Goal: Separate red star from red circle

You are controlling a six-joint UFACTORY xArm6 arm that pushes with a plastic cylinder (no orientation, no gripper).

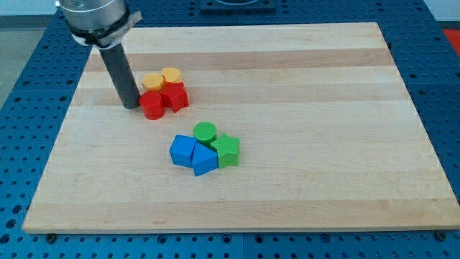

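Observation:
The red circle (152, 105) and the red star (175, 96) lie touching each other at the view's upper left of the wooden board (302, 65), the circle to the left of the star. My tip (131, 106) stands right against the red circle's left side. A yellow block (152, 80) and a yellow circle (171, 75) sit just above the two red blocks, touching them.
Lower in the middle of the board lies a second cluster: a green circle (205, 132), a green star (228, 149), a blue block (182, 150) and a blue triangle-like block (204, 160). A blue perforated table (29, 108) surrounds the board.

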